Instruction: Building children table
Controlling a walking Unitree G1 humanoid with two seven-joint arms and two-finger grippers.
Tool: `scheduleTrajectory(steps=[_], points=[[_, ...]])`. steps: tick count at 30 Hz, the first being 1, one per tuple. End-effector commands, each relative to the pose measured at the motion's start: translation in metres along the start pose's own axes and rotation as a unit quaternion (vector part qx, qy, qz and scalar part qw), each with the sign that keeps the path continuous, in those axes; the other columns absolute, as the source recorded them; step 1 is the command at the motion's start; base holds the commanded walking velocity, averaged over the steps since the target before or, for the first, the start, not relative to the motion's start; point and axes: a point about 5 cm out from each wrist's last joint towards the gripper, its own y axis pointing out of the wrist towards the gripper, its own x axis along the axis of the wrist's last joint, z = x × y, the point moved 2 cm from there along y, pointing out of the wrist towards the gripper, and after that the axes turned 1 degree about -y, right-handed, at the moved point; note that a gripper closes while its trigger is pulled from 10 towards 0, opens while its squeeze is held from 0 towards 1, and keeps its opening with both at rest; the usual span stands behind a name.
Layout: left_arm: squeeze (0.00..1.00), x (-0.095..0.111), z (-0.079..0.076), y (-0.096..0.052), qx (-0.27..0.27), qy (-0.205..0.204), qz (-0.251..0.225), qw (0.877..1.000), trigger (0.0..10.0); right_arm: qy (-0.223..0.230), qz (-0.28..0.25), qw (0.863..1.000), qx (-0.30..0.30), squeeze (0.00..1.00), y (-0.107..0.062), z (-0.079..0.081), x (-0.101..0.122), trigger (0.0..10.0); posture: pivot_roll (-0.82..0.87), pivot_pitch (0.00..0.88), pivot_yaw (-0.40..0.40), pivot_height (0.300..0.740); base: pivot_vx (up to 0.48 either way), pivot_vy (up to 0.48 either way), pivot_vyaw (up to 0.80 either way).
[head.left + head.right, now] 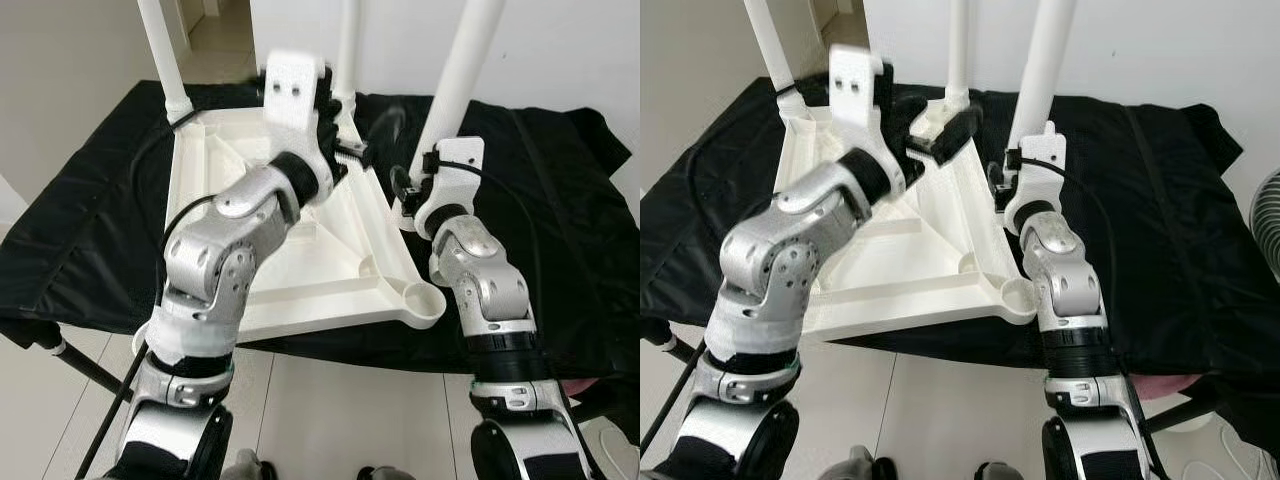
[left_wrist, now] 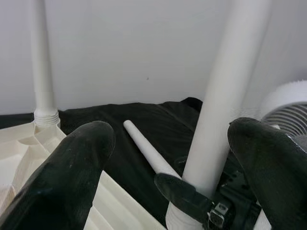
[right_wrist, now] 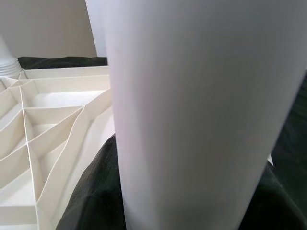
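White wall (image 1: 560, 50) behind; pale tiled floor (image 1: 330, 420) below; a white fan (image 1: 1268, 225) at right.

Both silver arms are seen bent at the elbow and reaching forward, wrists raised. The left gripper (image 2: 168, 158) is held with its jaws spread wide apart. The right gripper (image 1: 405, 190) is angled inward; its jaws are closed around a white table leg.
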Motion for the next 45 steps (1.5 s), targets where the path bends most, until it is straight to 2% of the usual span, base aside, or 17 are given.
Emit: scheduleTrajectory(steps=[1,2,3,4,5,6,7,8,11,14,19,23,26,33,35,44,45], points=[[0.0,-0.012,-0.011,-0.007,-0.056,0.022,0.011,0.998,10.0,0.006,-0.021,1.0,-0.001,0.0,-0.003,0.001,0.004,10.0,-0.08,0.061,0.029,0.74,0.0,0.0,0.0],[0.0,-0.012,-0.011,-0.007,-0.056,0.022,0.011,0.998,10.0,0.006,-0.021,1.0,-0.001,0.0,-0.003,0.001,0.004,10.0,-0.08,0.061,0.029,0.74,0.0,0.0,0.0],[0.0,-0.024,-0.013,-0.012,-0.065,0.032,0.024,0.997,10.0,0.011,-0.025,1.0,0.0,0.0,-0.005,0.001,0.003,10.0,-0.08,0.061,0.029,0.74,0.0,0.0,0.0],[0.0,-0.024,-0.013,-0.012,-0.065,0.032,0.024,0.997,10.0,0.011,-0.025,1.0,0.0,0.0,-0.005,0.001,0.003,10.0,-0.08,0.061,0.029,0.74,0.0,0.0,0.0],[0.0,-0.042,-0.016,-0.018,-0.079,0.052,0.042,0.995,10.0,0.012,-0.028,1.0,-0.002,0.0,-0.007,0.001,0.002,10.0,-0.08,0.069,0.031,0.74,0.0,0.0,0.0],[0.0,-0.042,-0.016,-0.018,-0.079,0.052,0.042,0.995,10.0,0.012,-0.028,1.0,-0.002,0.0,-0.007,0.001,0.002,10.0,-0.08,0.069,0.031,0.74,0.0,0.0,0.0],[0.0,-0.065,-0.017,-0.026,-0.097,0.074,0.074,0.99,10.0,0.008,-0.031,0.999,-0.006,0.0,-0.007,0.0,0.002,10.0,-0.08,0.069,0.031,0.74,0.0,0.0,0.0],[0.0,-0.065,-0.017,-0.026,-0.097,0.074,0.074,0.99,10.0,0.008,-0.031,0.999,-0.006,0.0,-0.007,0.0,0.002,10.0,-0.08,0.069,0.031,0.74,0.0,0.0,0.0],[0.0,-0.111,-0.017,-0.041,-0.129,0.097,0.15,0.975,10.0,-0.004,-0.036,0.999,-0.013,0.0,-0.005,-0.004,0.003,10.0,-0.08,0.074,0.03,0.74,0.0,0.0,0.0],[0.0,-0.128,-0.015,-0.045,-0.132,0.116,0.185,0.967,10.0,-0.009,-0.038,0.999,-0.015,0.0,-0.004,-0.006,0.004,10.0,-0.08,0.074,0.03,0.74,0.0,0.0,0.0],[0.0,-0.134,-0.013,-0.045,-0.126,0.133,0.197,0.963,10.0,-0.011,-0.039,0.999,-0.016,0.0,-0.004,-0.008,0.005,10.0,-0.08,0.074,0.03,0.74,0.0,0.0,0.0],[0.0,-0.153,-0.017,-0.046,-0.139,0.169,0.234,0.947,10.0,-0.016,-0.043,0.999,-0.022,0.0,-0.003,-0.01,0.007,10.0,-0.09,0.077,0.033,0.74,0.0,0.0,0.0],[0.0,-0.153,-0.017,-0.046,-0.139,0.169,0.234,0.947,10.0,-0.016,-0.043,0.999,-0.022,0.0,-0.003,-0.01,0.007,10.0,-0.09,0.077,0.033,0.74,0.0,0.0,0.0],[0.0,-0.161,-0.019,-0.048,-0.16,0.195,0.24,0.938,10.0,-0.021,-0.046,0.998,-0.024,0.0,-0.002,-0.011,0.007,10.0,-0.09,0.07,0.034,0.74,0.0,0.0,0.0],[0.0,-0.17,-0.017,-0.048,-0.165,0.211,0.256,0.929,10.0,-0.025,-0.047,0.998,-0.024,0.0,-0.002,-0.011,0.007,10.0,-0.09,0.07,0.037,0.74,0.0,0.0,0.0],[0.0,-0.178,-0.019,-0.047,-0.177,0.23,0.27,0.918,10.0,-0.03,-0.046,0.998,-0.028,0.0,-0.003,-0.012,0.006,10.0,-0.09,0.084,0.04,0.74,0.0,0.0,0.0],[0.0,-0.179,-0.019,-0.046,-0.177,0.224,0.273,0.918,8.1,-0.03,-0.046,0.998,-0.029,0.0,-0.003,-0.012,0.006,10.0,-0.09,0.084,0.04,0.74,0.0,0.0,0.0]])
